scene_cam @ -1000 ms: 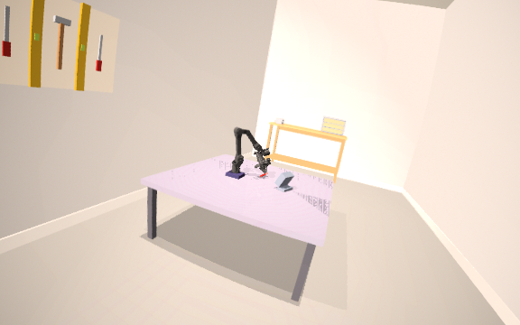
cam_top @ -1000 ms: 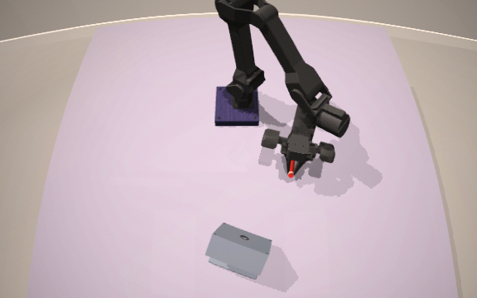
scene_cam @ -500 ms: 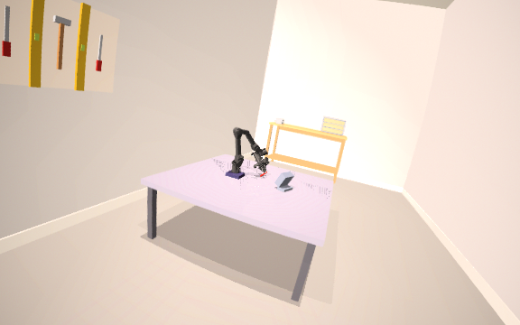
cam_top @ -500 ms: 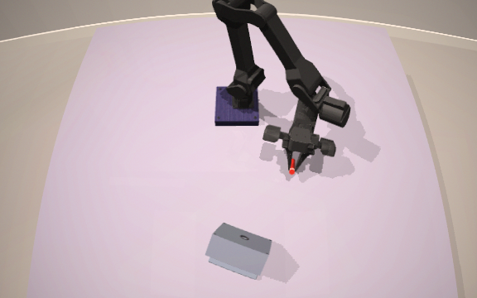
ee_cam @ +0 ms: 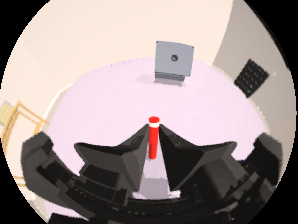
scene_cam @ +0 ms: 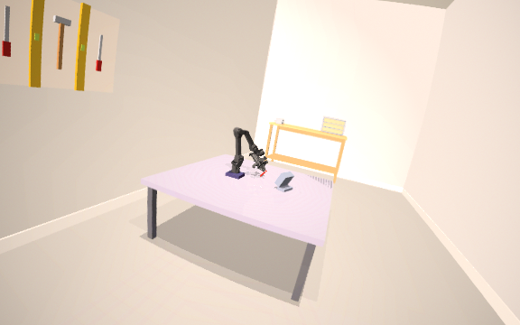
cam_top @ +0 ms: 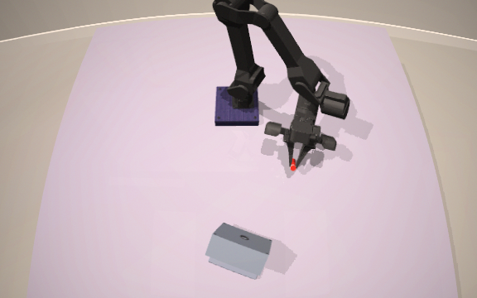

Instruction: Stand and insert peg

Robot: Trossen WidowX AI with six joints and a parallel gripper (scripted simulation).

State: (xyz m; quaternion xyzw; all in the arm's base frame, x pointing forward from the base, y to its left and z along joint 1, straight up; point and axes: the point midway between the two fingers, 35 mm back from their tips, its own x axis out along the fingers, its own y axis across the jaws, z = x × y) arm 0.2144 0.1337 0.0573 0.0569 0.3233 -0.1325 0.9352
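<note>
The red peg [cam_top: 293, 167] [scene_cam: 263, 173] [ee_cam: 153, 144] is held at a slant, with its white-banded end up and toward the sloped panel and its plain end lower, toward the robot. My gripper [cam_top: 293, 164] [ee_cam: 153, 126] is shut on the peg near the banded end. Whether the plain end touches the table is hard to tell. The grey sloped panel [cam_top: 238, 252] [scene_cam: 283, 181] [ee_cam: 165, 57] stands apart from the gripper, farther from the robot base. Its one hole [cam_top: 244, 237] [ee_cam: 174, 58] shows as empty in the wrist view.
The purple base plate [cam_top: 237, 116] [scene_cam: 235, 174] of the arm sits on the pale pink table [cam_top: 139, 186] [scene_cam: 242, 199]. A wooden shelf [scene_cam: 307, 131] stands beyond the table. Tools hang on the wall at the left of the exterior view.
</note>
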